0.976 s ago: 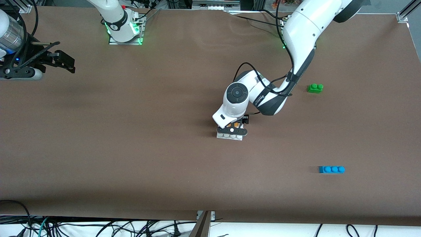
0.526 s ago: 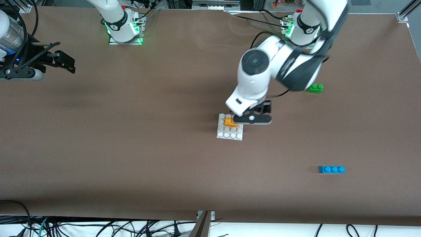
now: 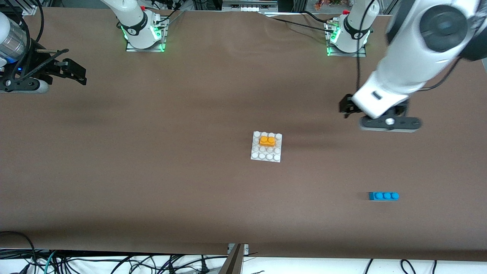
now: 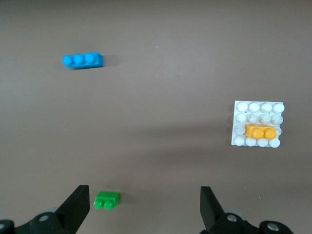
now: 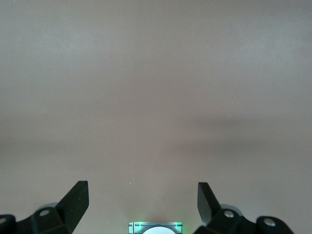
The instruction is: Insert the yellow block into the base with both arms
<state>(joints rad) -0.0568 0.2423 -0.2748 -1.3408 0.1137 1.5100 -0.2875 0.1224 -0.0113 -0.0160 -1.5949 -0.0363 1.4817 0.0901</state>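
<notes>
So the yellow block (image 3: 267, 141) is sitting on the base (image 3: 266, 156) in the middle of the frame, in the second stud row from the edge nearest the robot bases. Looks seated to me, though from the front view I can't tell if it's pressed fully down or just resting on the studs. That's my main worry: if it's only perched, any bump pops it off, and the base isn't held by anything, so it could slide on the table (image 3: 152, 171) too.

The left gripper (image 3: 384, 122) is up in the air at the right of the frame, over the green brick (image 4: 107, 200), which the arm hides in the front view. Its fingers (image 4: 77, 204) are spread wide with nothing between them. If it comes down there it could knock that brick.

The right gripper (image 3: 72, 72) waits at the upper left of the frame, fingers (image 5: 78, 196) wide apart and holding nothing.

No real containers here. The base is the only holder and it carries just the yellow block. The blue brick (image 3: 383, 196) lies loose at lower right.
</notes>
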